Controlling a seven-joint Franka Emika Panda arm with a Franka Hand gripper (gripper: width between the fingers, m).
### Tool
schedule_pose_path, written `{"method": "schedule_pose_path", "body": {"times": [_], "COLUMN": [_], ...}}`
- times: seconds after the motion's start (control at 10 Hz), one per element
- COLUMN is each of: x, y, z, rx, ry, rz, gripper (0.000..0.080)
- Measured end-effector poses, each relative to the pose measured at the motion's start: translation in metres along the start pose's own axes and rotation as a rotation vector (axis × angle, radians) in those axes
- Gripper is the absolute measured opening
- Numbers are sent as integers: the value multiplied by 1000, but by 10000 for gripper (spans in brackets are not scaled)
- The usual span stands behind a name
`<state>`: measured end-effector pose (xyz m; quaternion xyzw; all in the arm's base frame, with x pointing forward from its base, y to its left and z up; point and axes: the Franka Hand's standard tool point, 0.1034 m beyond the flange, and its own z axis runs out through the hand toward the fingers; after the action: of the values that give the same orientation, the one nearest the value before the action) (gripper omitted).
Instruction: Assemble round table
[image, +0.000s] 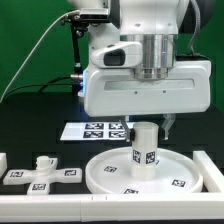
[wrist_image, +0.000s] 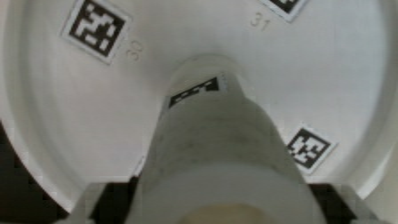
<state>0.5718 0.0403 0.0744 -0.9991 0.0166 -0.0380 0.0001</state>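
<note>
The large white round disc (image: 105, 180) lies flat on the table with its rim up and tags on its floor. The short thick cylinder leg (image: 145, 148) stands upright at the disc's middle. My gripper (image: 147, 128) comes straight down over the leg's top and is shut on it. In the wrist view the leg (wrist_image: 222, 140) runs down between my dark fingers (wrist_image: 118, 202) to the disc (wrist_image: 71, 110); my gripper (wrist_image: 222, 208) holds its upper end. The small cross-shaped foot (image: 42, 172) lies apart, toward the exterior view's left.
The marker board (image: 100, 130) lies flat behind the disc. White rails border the work area along the front (image: 60, 207), at the exterior view's left (image: 5, 160) and at its right (image: 212, 168). A black stand with cables (image: 82, 45) rises behind.
</note>
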Motion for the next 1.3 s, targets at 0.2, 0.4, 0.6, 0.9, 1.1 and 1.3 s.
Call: {"method": "schedule_pose_path", "body": {"times": [0.2, 0.4, 0.6, 0.9, 1.1, 1.3], "x": [0, -1, -2, -5, -7, -8], "y": [2, 3, 5, 7, 7, 7], "z": [0, 0, 1, 2, 2, 2], "rx": [7, 12, 25, 60, 83, 95], "ry": [0, -2, -3, -13, -36, -53], "rz": [110, 224, 467, 911, 1145, 1298], "gripper": [404, 406, 406, 406, 406, 407]}}
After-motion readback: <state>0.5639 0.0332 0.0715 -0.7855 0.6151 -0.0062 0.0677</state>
